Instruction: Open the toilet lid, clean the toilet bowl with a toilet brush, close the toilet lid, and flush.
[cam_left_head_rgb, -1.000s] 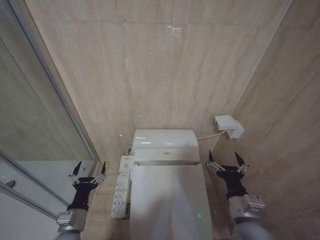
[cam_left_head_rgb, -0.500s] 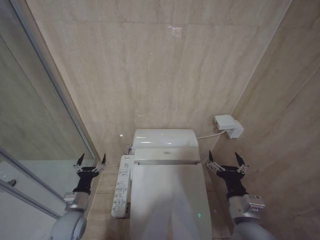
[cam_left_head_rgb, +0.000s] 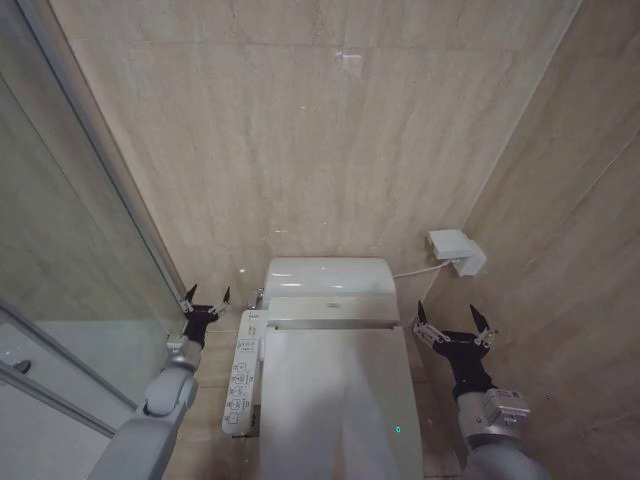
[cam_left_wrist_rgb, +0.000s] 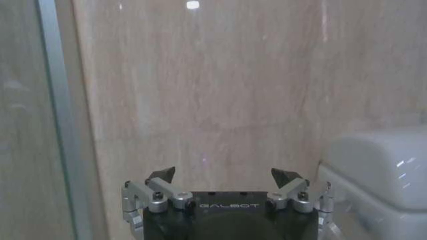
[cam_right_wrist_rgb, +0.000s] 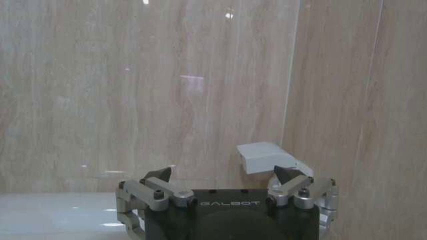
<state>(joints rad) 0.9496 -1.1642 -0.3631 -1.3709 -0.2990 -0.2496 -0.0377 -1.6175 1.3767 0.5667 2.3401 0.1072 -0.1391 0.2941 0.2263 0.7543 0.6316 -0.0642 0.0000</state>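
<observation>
The toilet lid (cam_left_head_rgb: 335, 400) lies shut over the toilet bowl, a glossy white cover with a small green light near its front. Behind it sits the white tank unit (cam_left_head_rgb: 328, 278), and its corner (cam_left_wrist_rgb: 380, 165) also appears in the left wrist view. My left gripper (cam_left_head_rgb: 205, 299) is open beside the toilet's left rear corner, just left of the button panel (cam_left_head_rgb: 243, 372); the same gripper (cam_left_wrist_rgb: 225, 176) faces the marble wall. My right gripper (cam_left_head_rgb: 451, 321) hangs open at the lid's right rear corner, and that gripper (cam_right_wrist_rgb: 224, 173) holds nothing. The toilet brush is out of view.
A glass shower partition with a metal frame (cam_left_head_rgb: 110, 190) stands close on the left. Beige marble walls enclose the toilet at the back and right. A white wall box (cam_left_head_rgb: 457, 251) with a cable is mounted right of the tank, and the box (cam_right_wrist_rgb: 265, 157) appears beyond my right gripper.
My left arm has reached forward and inward, carrying its open gripper from beside the panel's front up to the toilet's left rear corner. The right arm has stayed put.
</observation>
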